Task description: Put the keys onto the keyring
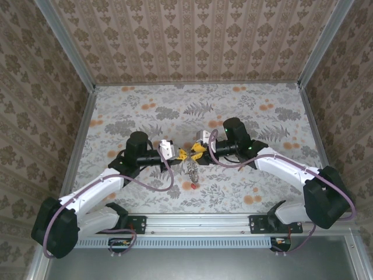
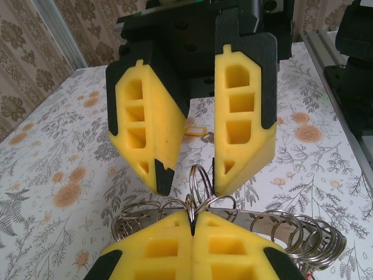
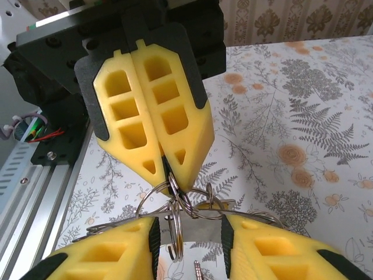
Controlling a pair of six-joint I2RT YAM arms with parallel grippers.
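Note:
The keyring (image 2: 280, 224) is a flat grey band strung with several small wire rings, held up between the two grippers above the table. My left gripper (image 2: 192, 213) is shut on one small wire ring (image 2: 190, 204) linked to the band. Facing it, my right gripper (image 3: 187, 227) stands open, and a small wire ring (image 3: 178, 236) stands upright in the gap beside its left pad. In the top view the grippers meet tip to tip at mid-table, the left gripper (image 1: 182, 154) and the right gripper (image 1: 197, 151). A bunch of keys (image 1: 191, 169) hangs below them, and a red piece hangs at its lower end.
The floral tablecloth (image 1: 245, 111) covers the table, with patterned walls on three sides. An aluminium rail (image 1: 198, 221) runs along the near edge between the arm bases.

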